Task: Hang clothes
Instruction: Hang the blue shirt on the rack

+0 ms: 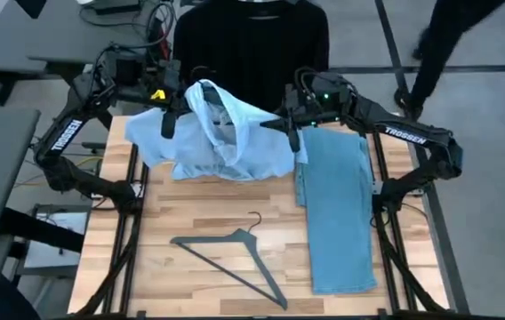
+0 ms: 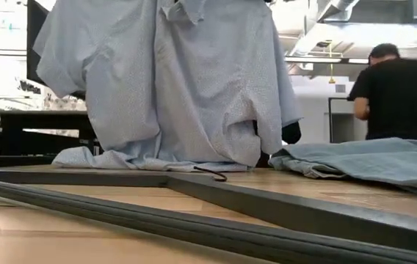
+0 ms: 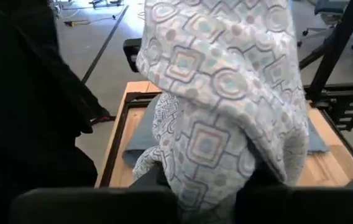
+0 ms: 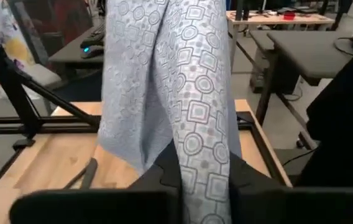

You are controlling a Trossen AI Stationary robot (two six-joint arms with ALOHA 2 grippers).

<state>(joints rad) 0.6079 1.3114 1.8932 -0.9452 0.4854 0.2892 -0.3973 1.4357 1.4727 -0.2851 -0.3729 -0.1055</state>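
Observation:
The pale blue-white patterned shirt point(image 1: 221, 138) is held up over the table's far part between my two grippers. My left gripper point(image 1: 171, 111) is shut on its left upper part and my right gripper point(image 1: 290, 124) on its right upper part. In the low view the shirt point(image 2: 172, 81) hangs down and its lower edge point(image 2: 139, 158) rests on the table. The light blue jeans point(image 1: 337, 204) lie flat along the table's right side. A black t-shirt point(image 1: 251, 44) hangs just beyond the far edge. My left gripper pinches a bunched fold of the shirt's upper left part point(image 3: 209, 177) between its two fingers; how many layers cannot be told. The cloth drapes over and hangs below the hold, slack. My right gripper pinches a gathered fold of the shirt's upper right part point(image 4: 198, 165) between its two fingers. The cloth rises above the fingers and falls in loose folds, its lower edge on the table.
A grey clothes hanger point(image 1: 235, 258) lies on the near middle of the wooden table point(image 1: 190, 213); it also fills the low view's foreground point(image 2: 194, 202). A person in black point(image 2: 399, 95) stands in the room beyond the table's far right.

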